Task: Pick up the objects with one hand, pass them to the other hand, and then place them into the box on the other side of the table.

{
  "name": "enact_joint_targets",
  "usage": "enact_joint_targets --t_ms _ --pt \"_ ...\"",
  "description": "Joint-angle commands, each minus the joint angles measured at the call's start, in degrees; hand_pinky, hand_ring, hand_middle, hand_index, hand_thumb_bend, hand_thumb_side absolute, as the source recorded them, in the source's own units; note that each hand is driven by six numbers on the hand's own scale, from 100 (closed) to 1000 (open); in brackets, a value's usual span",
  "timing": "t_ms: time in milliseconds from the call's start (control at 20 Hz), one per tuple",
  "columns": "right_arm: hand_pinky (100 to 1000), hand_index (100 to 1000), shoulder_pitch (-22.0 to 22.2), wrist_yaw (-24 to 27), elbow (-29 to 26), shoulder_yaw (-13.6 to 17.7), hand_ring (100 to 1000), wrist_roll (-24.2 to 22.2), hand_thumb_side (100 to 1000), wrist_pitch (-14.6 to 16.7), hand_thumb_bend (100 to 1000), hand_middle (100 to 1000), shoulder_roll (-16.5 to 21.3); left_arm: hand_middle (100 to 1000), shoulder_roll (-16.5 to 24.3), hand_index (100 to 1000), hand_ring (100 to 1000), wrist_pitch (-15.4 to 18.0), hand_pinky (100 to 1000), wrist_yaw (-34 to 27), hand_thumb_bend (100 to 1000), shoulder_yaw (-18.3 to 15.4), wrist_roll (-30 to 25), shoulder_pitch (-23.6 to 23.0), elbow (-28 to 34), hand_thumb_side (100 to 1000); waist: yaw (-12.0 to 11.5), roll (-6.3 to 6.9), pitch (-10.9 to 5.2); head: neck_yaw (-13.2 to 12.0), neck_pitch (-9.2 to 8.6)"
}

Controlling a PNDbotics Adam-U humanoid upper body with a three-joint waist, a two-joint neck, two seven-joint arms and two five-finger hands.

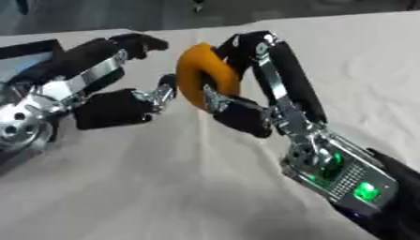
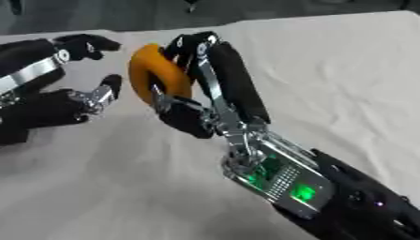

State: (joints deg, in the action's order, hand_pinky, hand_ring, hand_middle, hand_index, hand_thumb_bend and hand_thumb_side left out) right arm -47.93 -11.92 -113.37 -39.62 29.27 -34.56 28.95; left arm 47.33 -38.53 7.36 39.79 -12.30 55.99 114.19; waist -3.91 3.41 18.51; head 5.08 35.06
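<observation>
**Inspector:** State of the right hand?

**Assistant:** The right hand (image 1: 246, 96) comes in from the near right, above the table (image 1: 361, 70). Its fingers (image 1: 287, 75) are curled over the far side of an orange ring-shaped object (image 1: 201, 75), and the thumb (image 1: 238, 115) closes from the near side. The object is held between them, standing on edge and lifted clear of the cloth.

**Inspector:** And the left hand?

**Assistant:** The left hand (image 1: 107, 101) enters from the left at about the same height. Its fingers are spread, upper fingers arched toward the far side, thumb (image 1: 160, 93) reaching toward the ring. The thumb tip lies just beside the ring's left edge. The picture is soft there, so whether it touches cannot be told with confidence. Nothing is enclosed in that hand.

**Inspector:** Location of the object on the table?

**Assistant:** Mid-table, slightly to the far side, between the two hands, in the right hand's grasp only.

**Inspector:** Other observations?

**Assistant:** The table carries a pale beige cloth. Green lights (image 2: 283, 180) show on the back of the right wrist housing. A dark floor lies past the far edge.
</observation>
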Motion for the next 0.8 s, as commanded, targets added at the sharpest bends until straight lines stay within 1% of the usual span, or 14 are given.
enact_joint_targets --t_ms 50,500,800 --pt "611 322 -1.2 -1.4 -1.2 0.7 445 8.0 100 -8.7 100 380 0.0 957 1.7 985 951 0.4 1000 -0.1 100 -0.6 -1.0 0.6 0.4 845 0.0 0.51 -1.89 0.2 -0.81" --pt "605 320 -1.7 -3.4 -1.2 1.1 440 3.3 100 -6.6 100 378 -0.4 956 1.5 992 951 0.2 1000 1.2 100 -1.0 -2.4 0.5 0.4 843 0.1 0.55 -1.98 0.7 -0.94" --pt "599 314 -1.6 -1.5 -1.2 1.2 433 3.6 100 -6.2 100 374 -0.5 959 1.2 1000 950 -0.9 1000 0.8 100 -2.0 -0.6 0.7 0.4 850 0.1 0.51 -2.02 1.3 -1.22"
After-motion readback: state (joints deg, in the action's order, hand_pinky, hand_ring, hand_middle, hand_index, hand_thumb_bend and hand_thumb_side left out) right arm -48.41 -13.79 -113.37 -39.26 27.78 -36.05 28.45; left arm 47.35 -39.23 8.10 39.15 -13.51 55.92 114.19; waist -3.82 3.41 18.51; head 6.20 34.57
